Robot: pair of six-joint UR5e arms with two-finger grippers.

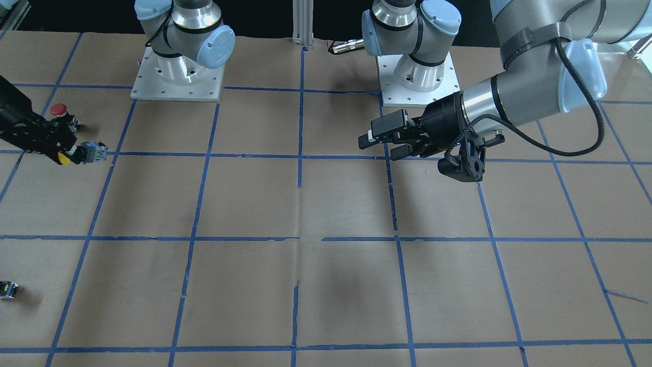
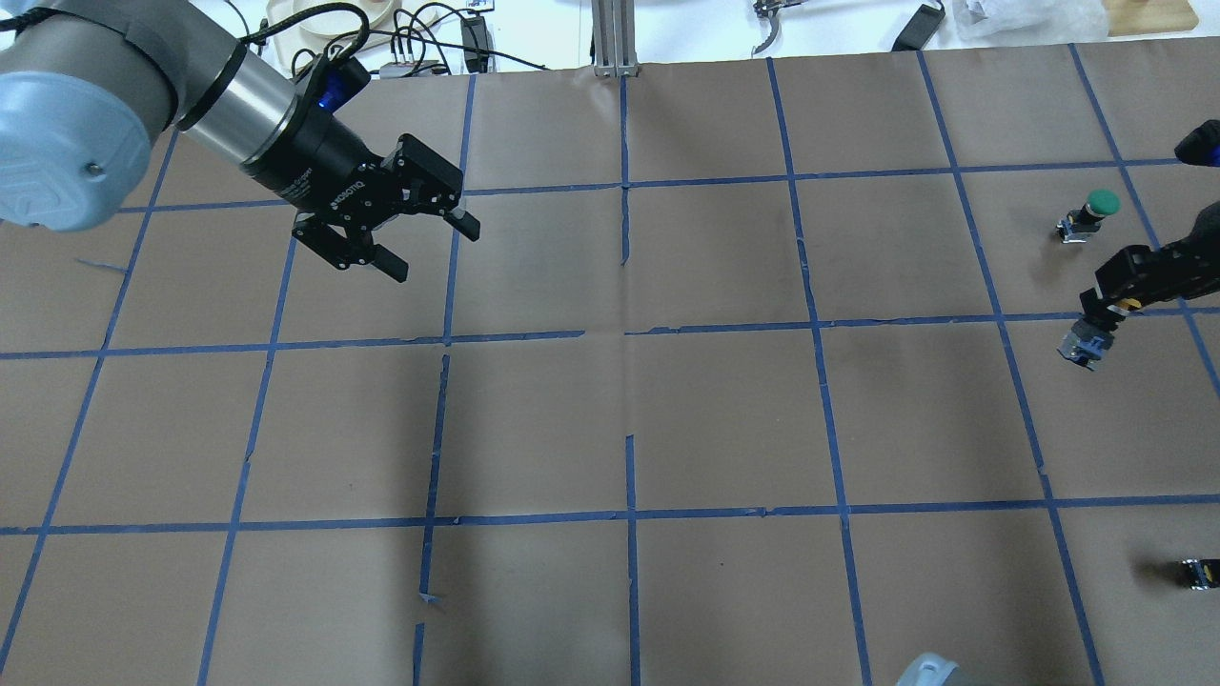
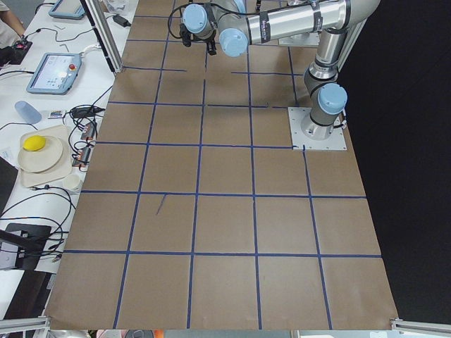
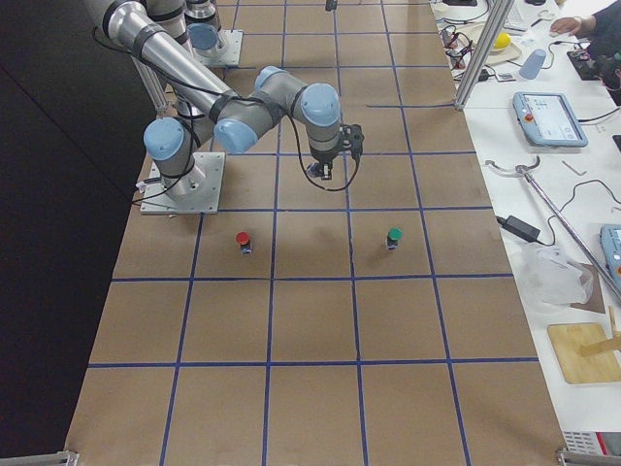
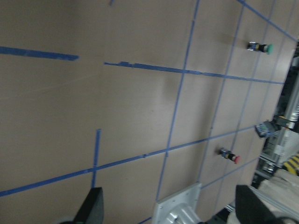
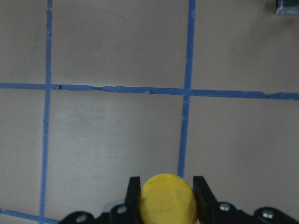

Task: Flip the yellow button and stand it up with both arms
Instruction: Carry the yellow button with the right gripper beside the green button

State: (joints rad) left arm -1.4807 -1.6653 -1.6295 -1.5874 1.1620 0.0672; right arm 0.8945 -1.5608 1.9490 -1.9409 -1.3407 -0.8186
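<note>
Right gripper (image 1: 60, 153) clamped on the cap of the yellow button (image 1: 84, 152), held off the table near the red button (image 1: 58, 109); left gripper (image 2: 429, 250) spread wide, well apart.

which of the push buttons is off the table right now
The yellow-capped button, clamped by its cap in the right gripper and held in the air. The red button and the green button both sit on the table, untouched.
</note>
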